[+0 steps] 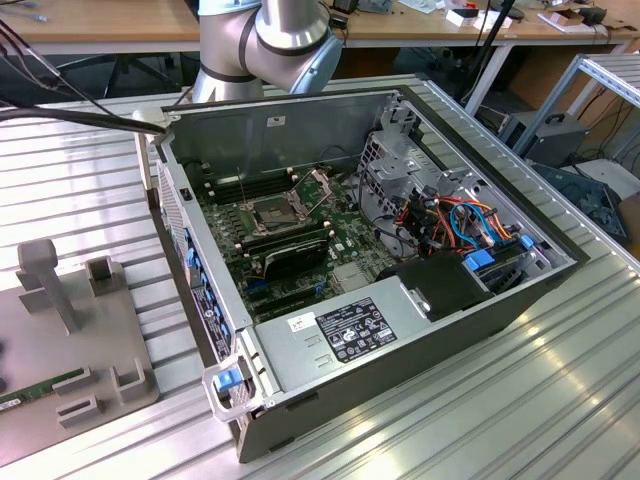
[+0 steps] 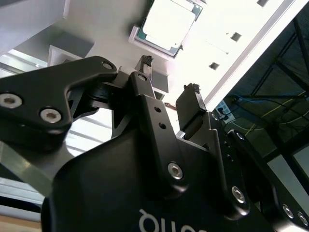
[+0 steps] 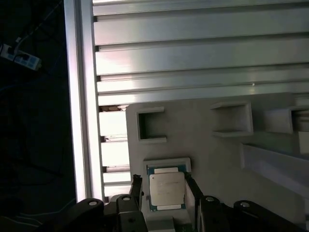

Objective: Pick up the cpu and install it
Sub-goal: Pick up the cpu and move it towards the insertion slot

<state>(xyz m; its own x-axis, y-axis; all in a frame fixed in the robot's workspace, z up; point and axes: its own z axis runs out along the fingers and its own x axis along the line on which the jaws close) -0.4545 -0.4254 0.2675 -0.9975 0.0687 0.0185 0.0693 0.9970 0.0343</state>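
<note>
The cpu (image 3: 166, 189) is a small silver-grey square chip with a green rim. It lies flat in a shallow white holder on the grey fixture plate (image 3: 217, 159). In the first wrist view my gripper (image 3: 162, 183) is open, with one black fingertip on each side of the chip. In the second wrist view the cpu (image 2: 166, 26) sits a little beyond the gripper (image 2: 169, 77). The fingertips (image 2: 145, 63) are spread apart and hold nothing. The dark square socket (image 1: 272, 210) lies inside the open computer case (image 1: 420, 330), with its metal frame hinged up.
Raised holder blocks (image 3: 150, 125) stand on the fixture plate (image 1: 70, 330), which is on the ribbed aluminium table (image 1: 560, 400) at the exterior view's left. Long memory sticks (image 1: 290, 245) and cable bundles (image 1: 460, 225) crowd the case. The arm's base (image 1: 270, 40) stands behind it.
</note>
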